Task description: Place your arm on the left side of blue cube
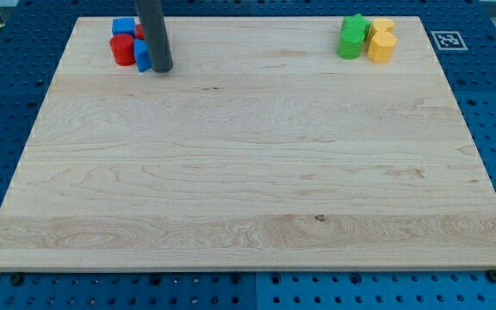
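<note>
My tip [163, 69] stands at the view's top left, on the wooden board [248, 172]. It touches the right side of a blue block [142, 56], which the rod partly hides. A blue cube [124, 27] sits just above and to the left of the tip, near the board's top edge. A red cylinder [122, 50] lies below the cube, left of the hidden blue block. A sliver of another red block [139, 31] shows beside the rod.
At the view's top right stand two green blocks [350, 38] and two yellow blocks [381, 41], packed together. A printed marker tag [446, 40] lies off the board's top right corner on the blue perforated table.
</note>
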Robot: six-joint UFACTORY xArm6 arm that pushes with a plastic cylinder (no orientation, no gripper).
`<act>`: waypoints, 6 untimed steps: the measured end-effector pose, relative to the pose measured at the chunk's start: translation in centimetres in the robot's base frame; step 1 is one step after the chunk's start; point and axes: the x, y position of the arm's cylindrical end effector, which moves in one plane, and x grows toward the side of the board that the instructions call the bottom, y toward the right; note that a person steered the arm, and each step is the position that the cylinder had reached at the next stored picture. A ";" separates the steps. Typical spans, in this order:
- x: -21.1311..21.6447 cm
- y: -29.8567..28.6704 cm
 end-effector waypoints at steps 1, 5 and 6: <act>3.2 -0.7; -3.8 -12.2; -8.3 -11.7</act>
